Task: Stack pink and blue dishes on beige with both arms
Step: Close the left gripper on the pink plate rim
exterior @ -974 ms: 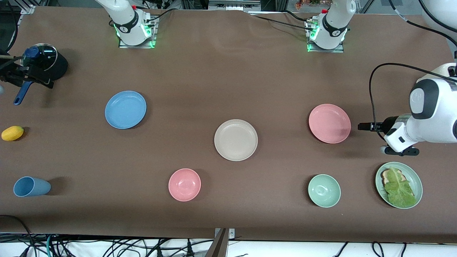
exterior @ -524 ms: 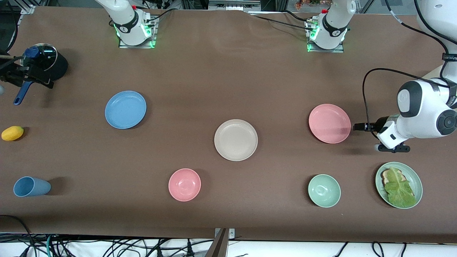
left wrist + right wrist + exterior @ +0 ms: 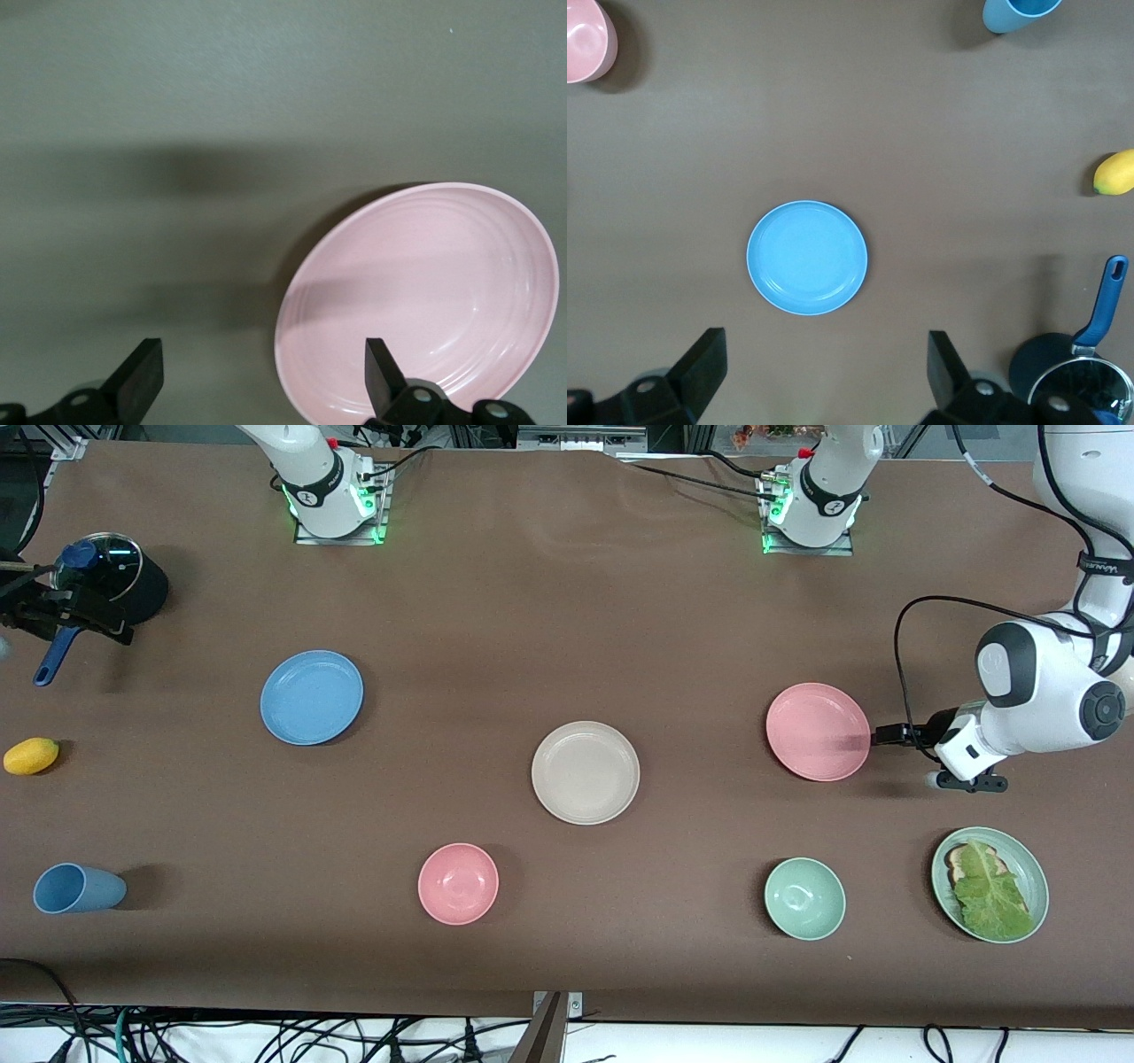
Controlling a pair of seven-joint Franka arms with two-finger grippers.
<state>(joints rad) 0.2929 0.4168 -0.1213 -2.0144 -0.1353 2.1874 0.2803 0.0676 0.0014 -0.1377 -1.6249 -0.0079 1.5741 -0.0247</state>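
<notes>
Three wide, shallow plates are seen lying apart on the brown table (image 3: 567,602) in the front view: the plain beige plate (image 3: 586,772) at the middle, the plain blue plate (image 3: 312,697) toward the right arm's end and a little farther from the camera, and the plain pink plate (image 3: 818,732) toward the left arm's end. The left gripper (image 3: 886,735) is held low just beside the pink plate's rim, on its side toward the left arm's end — whether it touches cannot be told. A small pink bowl (image 3: 458,883) and a pale green bowl (image 3: 804,898) are set nearer the camera. In the left wrist view, the left gripper's black fingers (image 3: 383,372) are spread wide, one over the pink plate's (image 3: 425,301) rim, the other over bare table. In the right wrist view, the right gripper (image 3: 824,363) hangs high with its fingers spread apart — nothing between them — and the blue plate (image 3: 807,257) is seen on the table below.
</notes>
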